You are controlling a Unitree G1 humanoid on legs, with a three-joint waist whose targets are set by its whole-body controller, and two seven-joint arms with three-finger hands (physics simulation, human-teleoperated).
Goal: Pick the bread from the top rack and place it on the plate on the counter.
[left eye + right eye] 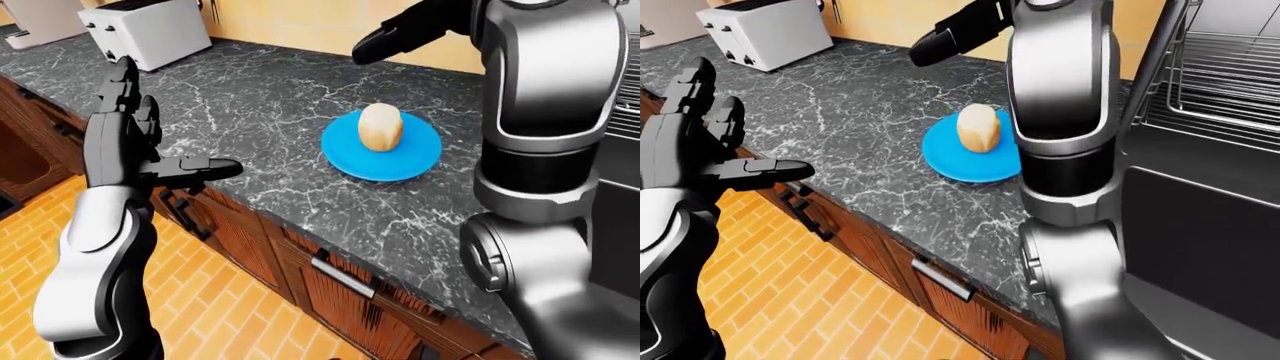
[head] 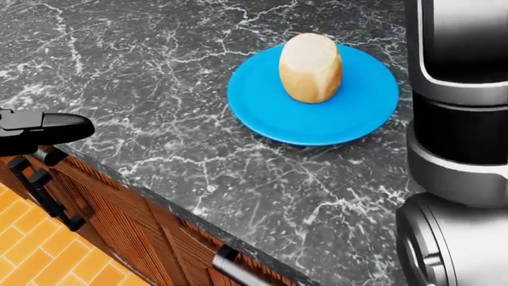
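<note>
A tan bread loaf stands upright on the blue plate on the dark marble counter. My right hand is open and empty, raised well above the plate; its dark fingers point to the views' left. It is out of the head view, where only the right forearm shows. My left hand is open and empty, held at the counter's edge, left of the plate.
A white toaster stands on the counter at the top left. A wire rack is at the right. Wooden cabinet doors with dark handles run below the counter, above an orange tiled floor.
</note>
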